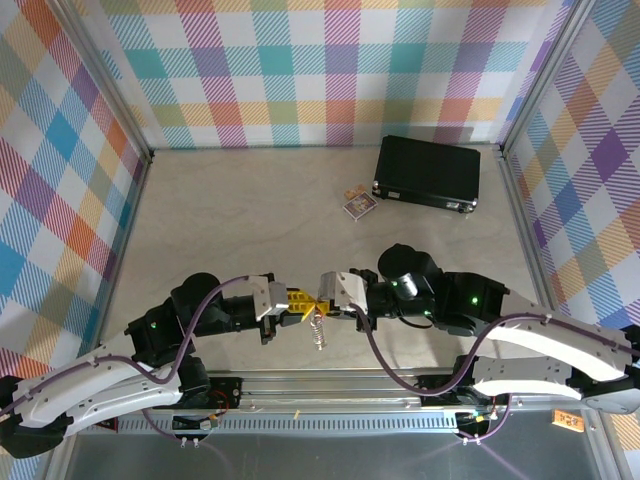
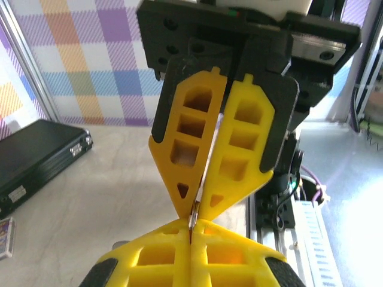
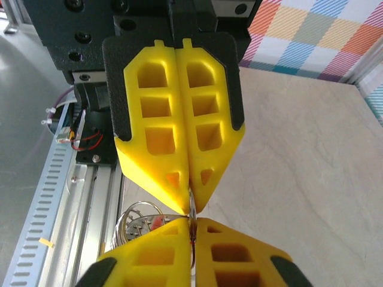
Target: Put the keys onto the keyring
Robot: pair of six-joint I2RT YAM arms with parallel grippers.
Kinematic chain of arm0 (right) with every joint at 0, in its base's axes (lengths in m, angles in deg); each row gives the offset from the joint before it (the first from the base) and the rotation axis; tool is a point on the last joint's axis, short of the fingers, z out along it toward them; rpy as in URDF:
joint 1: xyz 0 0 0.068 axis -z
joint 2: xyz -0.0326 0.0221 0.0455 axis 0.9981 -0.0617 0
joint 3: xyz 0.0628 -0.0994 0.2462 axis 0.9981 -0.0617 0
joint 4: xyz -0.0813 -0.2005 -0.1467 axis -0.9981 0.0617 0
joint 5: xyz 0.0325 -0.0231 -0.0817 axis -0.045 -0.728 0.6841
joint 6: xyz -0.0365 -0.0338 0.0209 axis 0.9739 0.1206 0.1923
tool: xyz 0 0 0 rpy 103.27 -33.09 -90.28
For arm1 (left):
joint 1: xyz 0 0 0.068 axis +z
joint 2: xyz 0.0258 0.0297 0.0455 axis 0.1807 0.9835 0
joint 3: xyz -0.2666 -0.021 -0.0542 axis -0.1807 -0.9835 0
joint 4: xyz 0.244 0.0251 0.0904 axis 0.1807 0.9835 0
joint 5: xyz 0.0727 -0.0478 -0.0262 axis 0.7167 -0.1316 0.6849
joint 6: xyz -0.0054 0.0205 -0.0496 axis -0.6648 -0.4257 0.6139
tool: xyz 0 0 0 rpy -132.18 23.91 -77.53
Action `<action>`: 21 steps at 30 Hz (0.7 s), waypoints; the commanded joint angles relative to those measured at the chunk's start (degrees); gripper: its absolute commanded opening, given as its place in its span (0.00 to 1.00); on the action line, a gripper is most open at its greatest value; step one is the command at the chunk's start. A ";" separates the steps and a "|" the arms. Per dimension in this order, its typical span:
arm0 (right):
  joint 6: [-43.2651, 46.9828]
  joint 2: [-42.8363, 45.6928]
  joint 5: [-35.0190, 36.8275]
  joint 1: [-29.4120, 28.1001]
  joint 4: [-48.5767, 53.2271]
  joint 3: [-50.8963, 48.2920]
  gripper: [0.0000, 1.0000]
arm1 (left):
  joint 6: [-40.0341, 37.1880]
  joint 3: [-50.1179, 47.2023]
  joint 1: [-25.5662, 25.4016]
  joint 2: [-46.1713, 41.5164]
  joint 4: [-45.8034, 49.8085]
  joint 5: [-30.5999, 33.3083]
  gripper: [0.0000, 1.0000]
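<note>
The keyring (image 1: 318,330), a thin silvery loop with a knobbly chain, is seen hanging well apart from the case (image 1: 428,172), to its near left. A small red key (image 3: 157,222) is glimpsed against its coils. The ring is pinched by the left gripper (image 1: 307,305) and right gripper (image 1: 327,302), both clamped on it. Their tips are met and both arms are turned inward toward each other.

Bright, even overhead light, short soft shadow along the near edge of the black case (image 1: 427,172), faint lilac flare on the grey metal sheet (image 1: 330,455) well nearer than the case, left wrist view washed out on the side far from the case, keyring (image 3: 139,221) close and blurred.
</note>
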 commanded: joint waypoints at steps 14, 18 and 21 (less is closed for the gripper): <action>-1.32 8.85 -6.31 -0.43 -9.41 -6.46 0.01 | 11.39 -6.12 0.24 2.47 -30.58 -8.45 0.00; -0.98 8.99 -5.43 -0.42 -8.65 -6.35 0.00 | 8.34 -4.84 0.24 1.80 -24.53 -7.57 0.00; -0.61 7.93 -3.57 -0.43 -6.94 -5.42 0.00 | 2.65 -1.85 0.24 0.69 -13.18 -5.10 0.00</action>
